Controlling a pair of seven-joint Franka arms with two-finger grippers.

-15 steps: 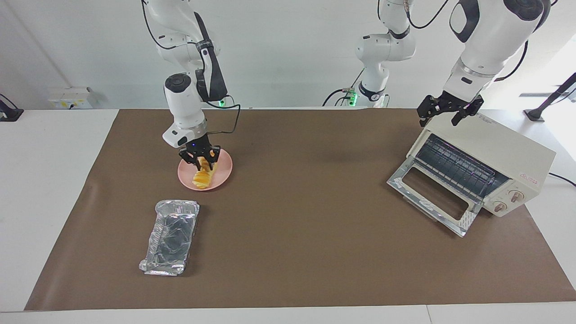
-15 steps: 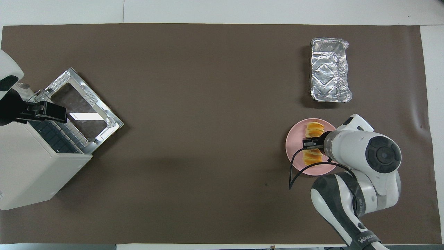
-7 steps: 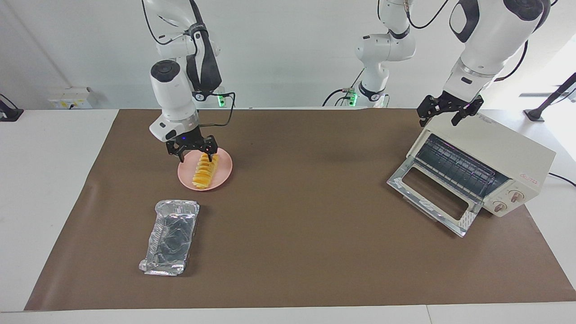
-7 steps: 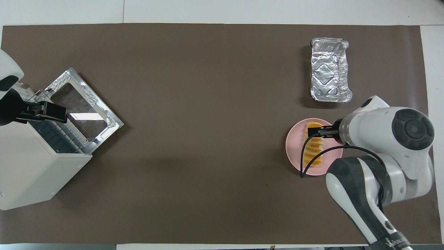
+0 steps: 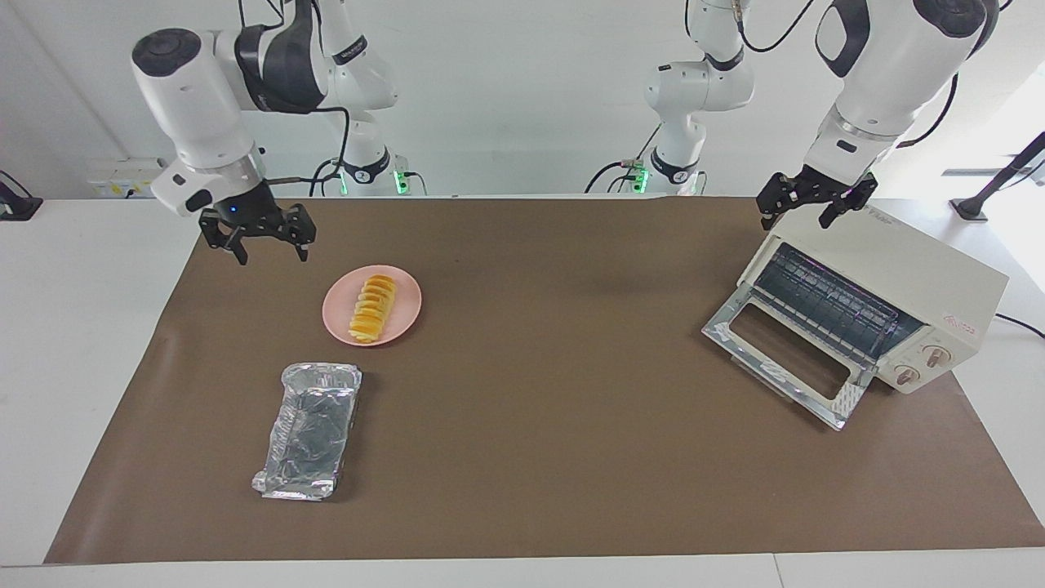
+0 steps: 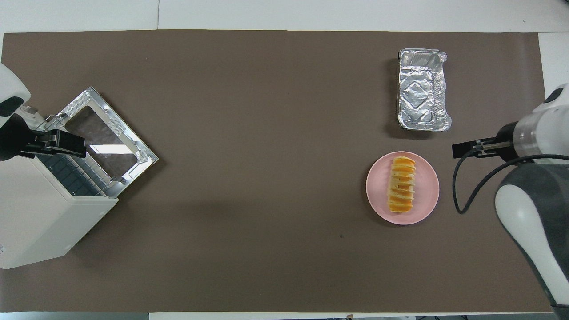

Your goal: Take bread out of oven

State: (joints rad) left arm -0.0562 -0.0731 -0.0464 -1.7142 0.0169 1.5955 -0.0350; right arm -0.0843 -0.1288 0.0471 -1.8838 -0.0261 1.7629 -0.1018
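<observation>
- The bread (image 5: 372, 308) lies flat on the pink plate (image 5: 408, 304), out of the oven (image 5: 914, 286), so the task looks all but done.
- The right gripper (image 5: 259, 238) hangs in the air over the brown mat (image 5: 539, 408), off the plate toward the right arm's end of the bench; its jaws are released and grasp nothing.
- From those jaws the bread lies down and toward the middle of the bench, well apart from them.
- The bread's long axis runs roughly from the robots' end outward, slightly slanted in the facing view and almost straight up the overhead view.
- The right arm is far nearer the bread than the left; any further touch on the loaf would be its job, though I judge none is needed.
- The left gripper (image 5: 816, 200) waits over the top edge of the oven, above the opening, jaws released and empty.
- The oven stands at the left arm's end of the bench with its glass door (image 5: 788, 359) dropped open; closing it may be the only move left.
- A crinkled foil tray (image 5: 309, 431) sits farther from the robots than the plate, just beside it and not touching.
- Hard to make out: the oven's depth under the wire rack (image 5: 833, 306) is dark, and the overhead view cuts off much of both arms and part of the oven body.
</observation>
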